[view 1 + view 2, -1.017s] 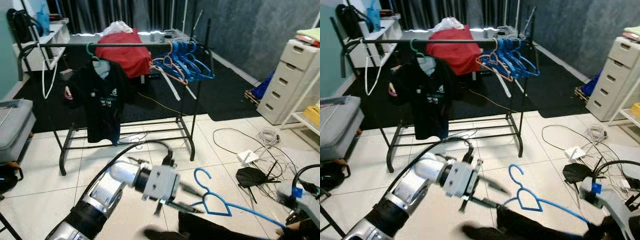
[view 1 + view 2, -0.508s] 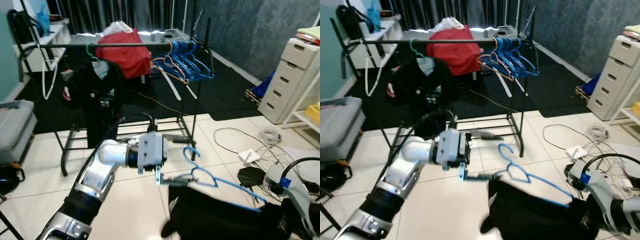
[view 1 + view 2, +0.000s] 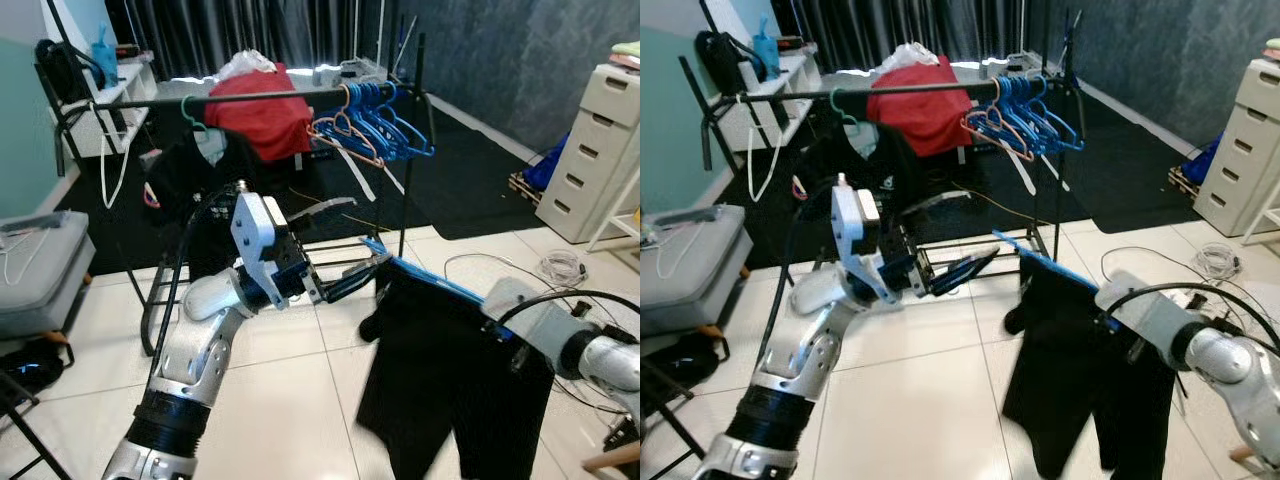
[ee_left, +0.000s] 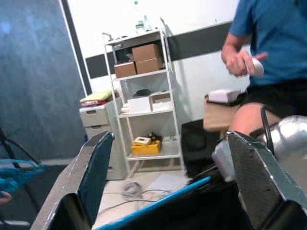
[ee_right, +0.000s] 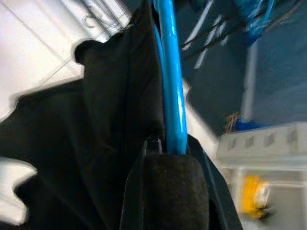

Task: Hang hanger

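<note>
Silver-armed humanoid, seen from its own head camera.

The left arm (image 3: 205, 350) is a polished silver tube ending in a ribbed black cuff, with a white boxy wrist block and a black cable looping over it. The left pincer (image 3: 352, 277) has two long black fingers (image 4: 93, 175). The right arm (image 3: 560, 335) is silver-grey, a black cable arching above, blue marking near the wrist.

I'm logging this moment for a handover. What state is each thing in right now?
blue hanger: lifted off the floor, tilted, carrying the black garment.
black garment: draped on it, hanging.
right gripper: shut on the blue hanger.
left gripper: open, at the hanger's hook end.
clothes rail: upright, holding a black shirt and bunched blue hangers.
drawer unit: drawers closed.
</note>
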{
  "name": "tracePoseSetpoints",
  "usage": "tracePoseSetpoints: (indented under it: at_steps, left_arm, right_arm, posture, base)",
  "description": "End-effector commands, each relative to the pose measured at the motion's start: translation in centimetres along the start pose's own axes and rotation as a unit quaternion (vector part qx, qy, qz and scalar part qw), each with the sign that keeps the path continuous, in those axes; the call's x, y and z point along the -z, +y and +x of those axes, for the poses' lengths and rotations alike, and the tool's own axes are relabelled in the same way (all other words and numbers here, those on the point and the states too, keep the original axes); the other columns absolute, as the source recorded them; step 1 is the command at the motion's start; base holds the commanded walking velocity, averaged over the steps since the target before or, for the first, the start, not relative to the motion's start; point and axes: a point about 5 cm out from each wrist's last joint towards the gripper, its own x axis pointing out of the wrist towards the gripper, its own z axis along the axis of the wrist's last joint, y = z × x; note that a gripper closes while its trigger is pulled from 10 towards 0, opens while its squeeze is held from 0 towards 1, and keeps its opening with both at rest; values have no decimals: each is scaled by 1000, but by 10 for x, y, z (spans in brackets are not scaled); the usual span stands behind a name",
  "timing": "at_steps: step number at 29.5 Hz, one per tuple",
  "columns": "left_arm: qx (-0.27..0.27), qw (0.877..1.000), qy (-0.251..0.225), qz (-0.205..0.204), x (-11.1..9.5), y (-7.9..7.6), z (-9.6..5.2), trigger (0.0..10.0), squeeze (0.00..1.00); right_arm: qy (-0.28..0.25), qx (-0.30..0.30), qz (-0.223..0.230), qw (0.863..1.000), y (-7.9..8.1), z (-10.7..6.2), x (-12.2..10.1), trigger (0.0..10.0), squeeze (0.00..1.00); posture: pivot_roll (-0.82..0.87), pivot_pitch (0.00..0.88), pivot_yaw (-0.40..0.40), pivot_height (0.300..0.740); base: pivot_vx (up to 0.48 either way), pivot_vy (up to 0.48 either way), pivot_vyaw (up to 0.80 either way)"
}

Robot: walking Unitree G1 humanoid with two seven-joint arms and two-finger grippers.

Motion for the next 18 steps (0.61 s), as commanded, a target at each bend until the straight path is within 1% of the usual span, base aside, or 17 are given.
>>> tracePoseSetpoints:
  at_steps: [1, 2, 3, 5, 6, 7, 8, 9, 10, 12, 13, 16, 17, 18]
  left_arm:
    - [-26, 995, 24, -89, 12, -8, 0, 10000, 0]
    - [-26, 995, 24, -89, 12, -8, 0, 10000, 0]
    - [-48, 989, 45, -133, 22, -11, 1, 10000, 0]
    - [-48, 989, 45, -133, 22, -11, 1, 10000, 0]
    - [-60, 986, 51, -148, 25, -11, 1, 10000, 0]
    - [-60, 986, 51, -148, 25, -11, 1, 10000, 0]
    - [-82, 981, 61, -164, 30, -11, 0, 10000, 0]
    - [-82, 981, 61, -164, 30, -11, 0, 10000, 0]
    - [-143, 967, 97, -186, 41, -7, -2, 10000, 0]
    - [-143, 967, 97, -186, 41, -7, -2, 10000, 0]
    - [-197, 952, 126, -199, 50, -2, -6, 10000, 0]
    - [-197, 952, 126, -199, 50, -2, -6, 10000, 0]
    - [-246, 934, 150, -211, 56, 3, -11, 10000, 0]
    - [-246, 934, 150, -211, 56, 3, -11, 10000, 0]
  right_arm:
    - [-58, 36, -47, 997, -3, 6, -19, 10000, 0]
    - [-58, 36, -47, 997, -3, 6, -19, 10000, 0]
    - [-91, 45, -50, 994, -1, 10, -28, 10000, 0]
    - [-91, 45, -50, 994, -1, 10, -28, 10000, 0]
    - [-101, 45, -51, 993, 0, 11, -31, 10000, 0]
    - [-101, 45, -51, 993, 0, 11, -31, 10000, 0]
    - [-115, 49, -56, 991, 2, 13, -36, 10000, 0]
    - [-115, 49, -56, 991, 2, 13, -36, 10000, 0]
    - [-131, 57, -66, 988, 5, 15, -43, 10000, 0]
    - [-131, 57, -66, 988, 5, 15, -43, 10000, 0]
    - [-142, 70, -76, 984, 6, 16, -47, 10000, 0]
    - [-142, 70, -76, 984, 6, 16, -47, 10000, 0]
    - [-151, 83, -82, 982, 7, 17, -51, 10000, 0]
    - [-151, 83, -82, 982, 7, 17, -51, 10000, 0]
  posture:
    - [-228, 0, 39, 740]
    - [-228, 0, 39, 740]
    - [-228, 0, 41, 740]
    - [-228, 0, 41, 740]
    - [-228, 0, 41, 740]
    - [-228, 0, 41, 740]
    - [-223, 0, 42, 740]
    - [-223, 0, 42, 740]
    - [-218, 0, 43, 740]
    - [-218, 0, 43, 740]
    - [-216, 0, 47, 740]
    - [-216, 0, 47, 740]
    - [-217, 0, 52, 740]
    - [-217, 0, 52, 740]
  base:
    - [0, 0, 0]
    - [0, 0, 0]
    - [0, 0, 0]
    - [0, 0, 0]
    - [0, 0, 0]
    - [0, 0, 0]
    - [0, 0, 0]
    - [0, 0, 0]
    - [0, 0, 0]
    - [0, 0, 0]
    - [0, 0, 0]
    - [0, 0, 0]
    - [0, 0, 0]
    - [0, 0, 0]
